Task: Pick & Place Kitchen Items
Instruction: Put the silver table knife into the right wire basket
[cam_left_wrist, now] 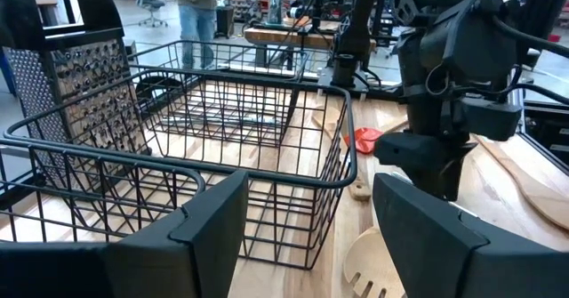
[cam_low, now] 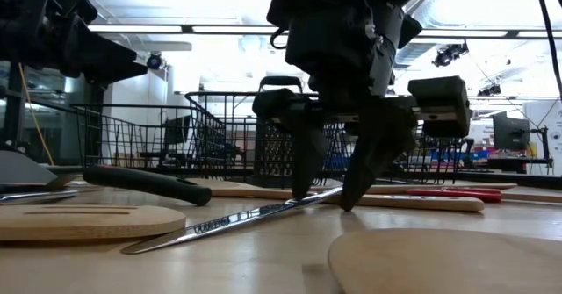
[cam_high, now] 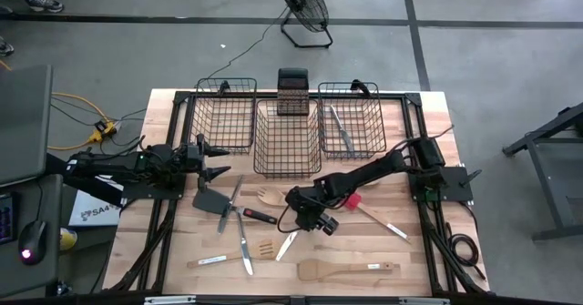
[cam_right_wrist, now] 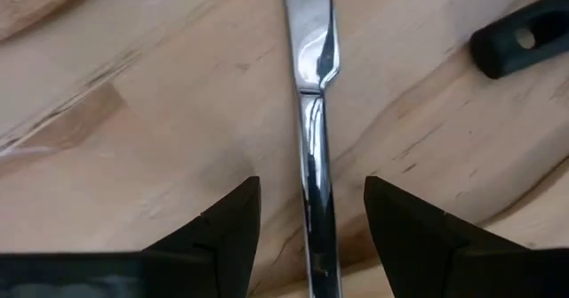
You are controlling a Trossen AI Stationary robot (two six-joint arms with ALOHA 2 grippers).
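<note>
My right gripper [cam_right_wrist: 311,231] is open and points down at the table's middle [cam_high: 308,219]. Its fingertips stand on either side of a silver table knife's handle [cam_right_wrist: 313,111], with a gap on each side. The knife [cam_low: 228,220] lies flat on the wood, along the gap between the fingers. My left gripper [cam_left_wrist: 307,236] is open and hovers at the table's left [cam_high: 215,161], near the left basket, touching nothing. Loose on the table lie a black spatula [cam_high: 211,200], a wooden fork [cam_high: 269,196], a slotted wooden spatula [cam_high: 264,249], a big wooden spatula [cam_high: 346,269] and a red spatula [cam_high: 352,199].
Three black wire baskets stand along the far edge: left [cam_high: 223,114], middle [cam_high: 287,139], right [cam_high: 352,114] with a metal utensil [cam_high: 342,132] inside. A box grater [cam_high: 292,91] stands behind the middle basket. A black handle [cam_right_wrist: 520,36] lies close to the knife. A person [cam_left_wrist: 196,13] stands in the room behind.
</note>
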